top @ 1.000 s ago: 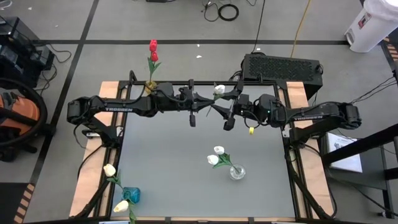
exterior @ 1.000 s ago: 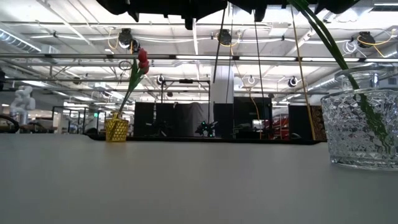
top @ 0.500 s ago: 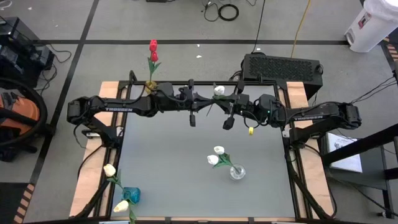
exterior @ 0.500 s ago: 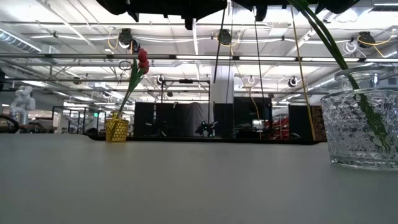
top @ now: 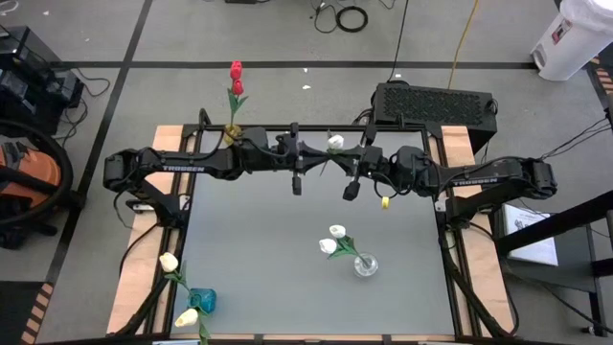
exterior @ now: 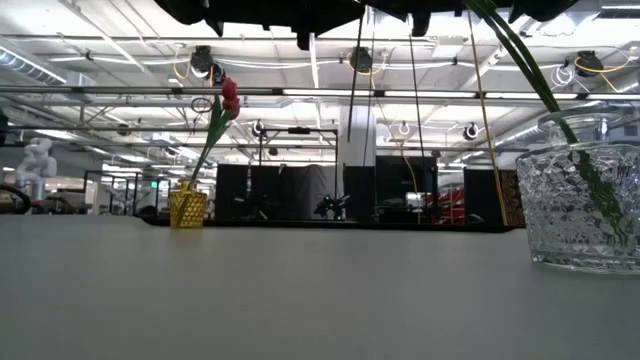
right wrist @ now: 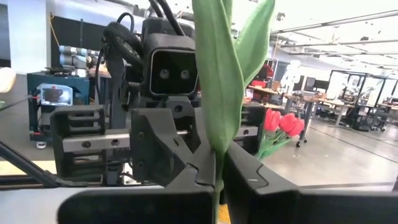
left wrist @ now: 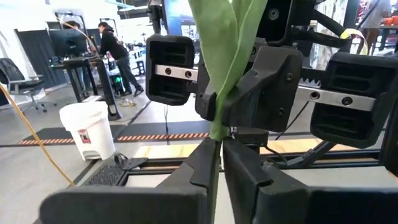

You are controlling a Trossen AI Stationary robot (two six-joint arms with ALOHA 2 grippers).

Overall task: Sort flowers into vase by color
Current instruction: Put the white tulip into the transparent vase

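I see my right gripper (right wrist: 219, 177) and left gripper (left wrist: 217, 168) facing, both pinching one white flower's stem (top: 334, 143) between them. If they pull apart, it could snap or drop.

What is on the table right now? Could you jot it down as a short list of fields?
white tulip: held in the air between the two arms, at the back of the table
left gripper: closed on its stem
right gripper: closed on the same stem
gold vase: back left, red tulips
clear glass vase: two white tulips
blue vase: front left, cream tulips
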